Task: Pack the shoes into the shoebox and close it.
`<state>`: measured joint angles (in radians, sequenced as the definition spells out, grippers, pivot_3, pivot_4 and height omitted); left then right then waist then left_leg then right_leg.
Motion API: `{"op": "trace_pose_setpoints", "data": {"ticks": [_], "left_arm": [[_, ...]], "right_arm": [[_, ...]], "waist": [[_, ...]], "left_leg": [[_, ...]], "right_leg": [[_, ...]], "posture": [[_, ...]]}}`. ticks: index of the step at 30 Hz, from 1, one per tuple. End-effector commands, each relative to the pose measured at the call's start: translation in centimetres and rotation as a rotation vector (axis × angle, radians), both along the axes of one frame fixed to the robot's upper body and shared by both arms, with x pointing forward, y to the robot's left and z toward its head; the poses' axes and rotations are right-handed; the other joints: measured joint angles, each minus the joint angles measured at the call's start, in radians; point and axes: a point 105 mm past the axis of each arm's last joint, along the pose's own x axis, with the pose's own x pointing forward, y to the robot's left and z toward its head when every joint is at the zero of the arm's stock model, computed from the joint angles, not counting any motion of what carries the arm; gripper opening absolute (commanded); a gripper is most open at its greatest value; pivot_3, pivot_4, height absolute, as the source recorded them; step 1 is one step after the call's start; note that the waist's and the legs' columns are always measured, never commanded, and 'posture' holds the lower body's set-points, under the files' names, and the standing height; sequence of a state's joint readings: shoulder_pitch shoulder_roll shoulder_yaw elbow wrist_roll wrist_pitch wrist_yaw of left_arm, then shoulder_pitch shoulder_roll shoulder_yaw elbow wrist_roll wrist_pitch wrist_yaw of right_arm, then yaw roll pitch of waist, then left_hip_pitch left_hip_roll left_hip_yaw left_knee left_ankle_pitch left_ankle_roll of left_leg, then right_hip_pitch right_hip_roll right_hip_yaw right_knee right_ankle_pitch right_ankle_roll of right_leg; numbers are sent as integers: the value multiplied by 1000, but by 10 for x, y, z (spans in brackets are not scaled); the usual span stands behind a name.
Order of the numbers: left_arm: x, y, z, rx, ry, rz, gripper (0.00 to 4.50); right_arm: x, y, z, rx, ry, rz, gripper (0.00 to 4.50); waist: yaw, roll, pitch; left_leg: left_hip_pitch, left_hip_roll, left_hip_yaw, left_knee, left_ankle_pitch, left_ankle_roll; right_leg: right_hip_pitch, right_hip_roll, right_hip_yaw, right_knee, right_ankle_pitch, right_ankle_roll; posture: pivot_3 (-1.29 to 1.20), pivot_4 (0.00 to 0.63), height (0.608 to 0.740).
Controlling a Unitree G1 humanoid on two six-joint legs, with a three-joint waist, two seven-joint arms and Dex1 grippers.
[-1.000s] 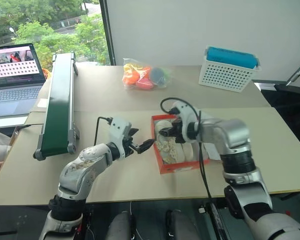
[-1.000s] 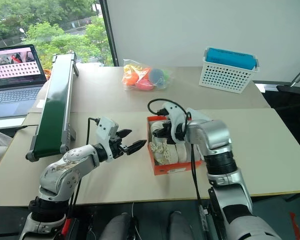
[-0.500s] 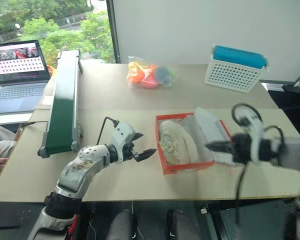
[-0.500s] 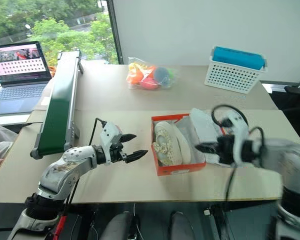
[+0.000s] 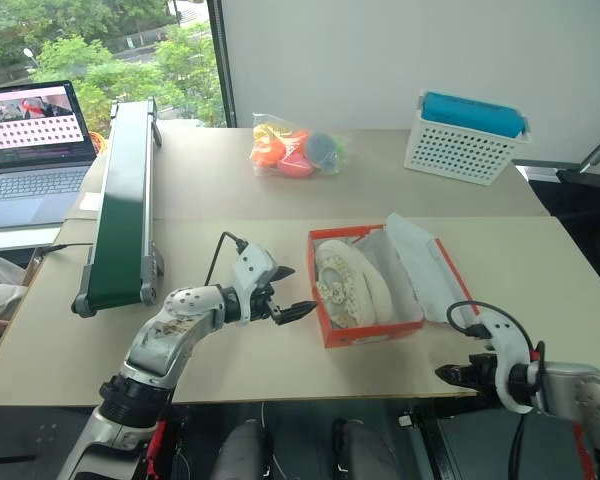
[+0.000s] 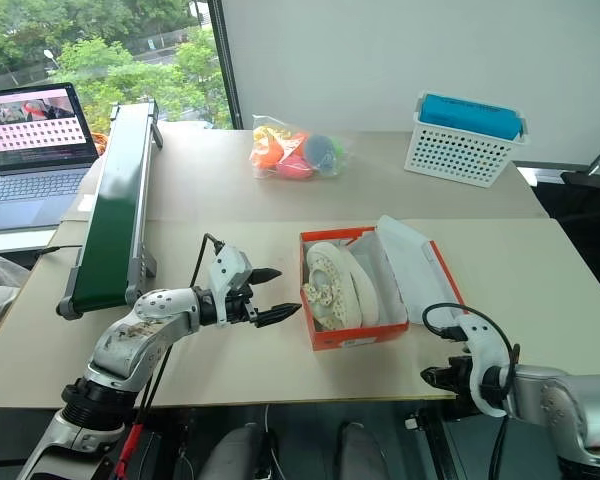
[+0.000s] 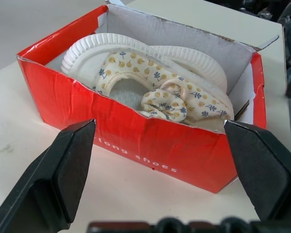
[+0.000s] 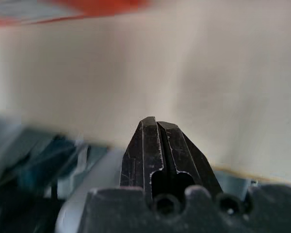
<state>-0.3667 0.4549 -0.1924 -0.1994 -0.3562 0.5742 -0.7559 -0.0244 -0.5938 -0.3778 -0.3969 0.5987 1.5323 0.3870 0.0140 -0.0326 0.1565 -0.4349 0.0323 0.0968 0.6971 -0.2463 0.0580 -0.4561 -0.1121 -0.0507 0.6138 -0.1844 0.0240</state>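
The orange-red shoebox (image 5: 372, 335) stands open in the middle of the table, its lid (image 5: 428, 265) leaning out to the right. Both cream shoes (image 5: 348, 280) lie inside it; the left wrist view shows their small yellow print (image 7: 150, 82). My left gripper (image 5: 287, 294) hovers open just left of the box, its fingers (image 7: 63, 165) spread toward the box's red side wall (image 7: 136, 136). My right gripper (image 5: 450, 374) is shut and empty, low at the table's front edge, right of the box.
A green conveyor (image 5: 120, 190) runs along the left side, with a laptop (image 5: 30, 150) beyond it. A bag of orange and pink toys (image 5: 292, 148) and a white perforated basket (image 5: 463, 138) sit at the back. The table edge (image 8: 136, 141) is right before my right gripper.
My right arm has swung away from the box, down and right to the table's front edge. The left gripper has stayed beside the box, turning slightly.
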Motion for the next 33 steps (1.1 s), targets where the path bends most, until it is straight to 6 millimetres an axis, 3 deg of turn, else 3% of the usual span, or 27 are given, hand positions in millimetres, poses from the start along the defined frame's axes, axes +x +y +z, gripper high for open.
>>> {"op": "trace_pose_setpoints", "data": {"ticks": [1, 5, 10, 14, 23, 28, 31, 33], "left_arm": [[-2, -5, 12, -18, -42, -19, 4500], [-1, -5, 13, -22, -42, -15, 4500], [-2, -6, 13, -25, -40, -12, 4500], [-3, -6, 14, -26, -38, -12, 4500], [-1, -6, 18, -23, -43, -4, 4500], [2, -5, 21, -15, -52, -6, 4500], [2, -4, 21, -7, -54, -9, 4500], [2, -5, 21, -4, -53, -11, 4500]], "right_arm": [[19, -28, 9, 12, -59, -274, 117], [35, -42, 10, 90, -82, -504, 117], [53, -43, 12, 193, -87, -649, 117], [60, -57, 7, 231, -62, -798, 117], [92, -58, 12, 387, -147, -961, 117], [117, -60, 31, 567, -320, -1034, 117], [128, -59, 54, 666, -485, -1015, 117], [133, -55, 81, 722, -641, -955, 117]], "waist": [[-1, 1, 0], [-1, 2, 0], [-3, 3, 1], [-4, 4, 1], [-19, 4, 0], [-29, 5, 1], [-31, 8, 2], [-33, 9, 3]], "left_leg": [[0, 0, 0, 1, 0, 0], [0, 0, 0, 1, 0, 0], [0, 0, 0, 1, 0, 0], [0, 0, 1, 1, 1, 0], [4, 0, 2, 1, 1, -1], [5, 0, 4, 1, 1, -1], [6, -1, 5, 0, 1, -1], [6, -1, 5, 0, 1, -1]], "right_leg": [[0, 0, 0, 0, 1, 1], [0, 1, 1, 0, 0, 3], [0, 2, 0, 2, 2, 0], [0, 2, 1, 3, 2, 0], [1, 2, 2, 6, 2, 0], [0, 2, 4, 9, 2, 0], [0, 2, 5, 9, 2, 0], [0, 2, 5, 9, 2, 0]], "posture": [[0, 150, 708], [0, 150, 708], [0, 150, 708], [0, 150, 708], [0, 150, 708], [0, 150, 708], [0, 150, 708], [0, 150, 708]]}}
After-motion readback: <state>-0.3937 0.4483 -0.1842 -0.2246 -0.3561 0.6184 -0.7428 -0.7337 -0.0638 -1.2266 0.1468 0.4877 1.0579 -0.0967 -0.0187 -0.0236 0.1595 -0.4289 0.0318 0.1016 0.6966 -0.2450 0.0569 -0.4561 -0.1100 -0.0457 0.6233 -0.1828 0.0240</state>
